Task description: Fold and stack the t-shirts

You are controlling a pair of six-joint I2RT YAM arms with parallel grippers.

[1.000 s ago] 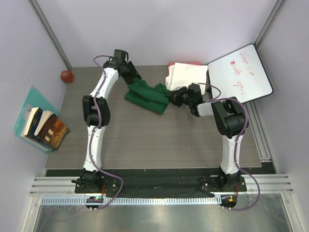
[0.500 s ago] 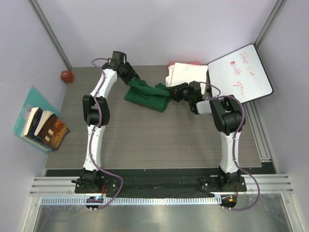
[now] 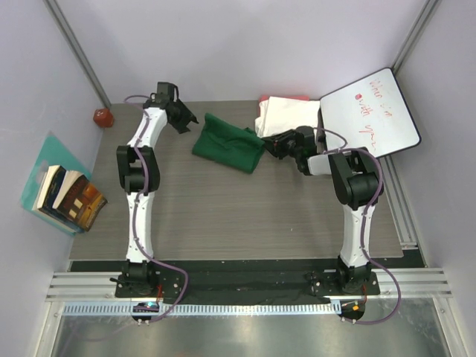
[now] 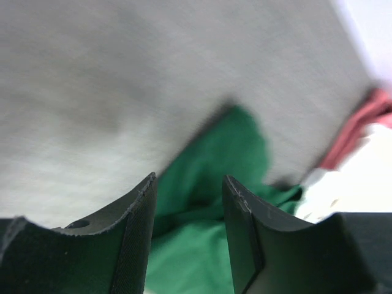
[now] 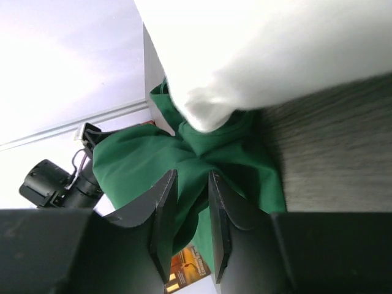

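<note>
The dark green t-shirt [image 3: 227, 145] lies as a folded, flat patch at the back middle of the table. It also shows in the left wrist view [image 4: 233, 165] and the right wrist view [image 5: 135, 159]. The cream-white bundle [image 3: 290, 115] sits just right of it on a red-pink cloth edge [image 3: 286, 97]. My left gripper [image 3: 184, 119] is open and empty, just left of the green shirt, its jaws [image 4: 187, 180] pointing at it. My right gripper [image 3: 269, 146] is at the shirt's right edge, below the cream bundle [image 5: 257, 55]. Its jaws [image 5: 193, 174] stand narrowly apart, with green cloth showing in the gap.
A whiteboard [image 3: 372, 111] with red writing leans at the back right, close to my right arm. A small red object [image 3: 102, 117] sits at the back left corner. Books [image 3: 67, 195] lie on a teal mat off the table's left side.
My left gripper has let go of the green shirt's far left corner and swung left, away from it. The shirt now lies flatter. My right gripper has shifted slightly right.
</note>
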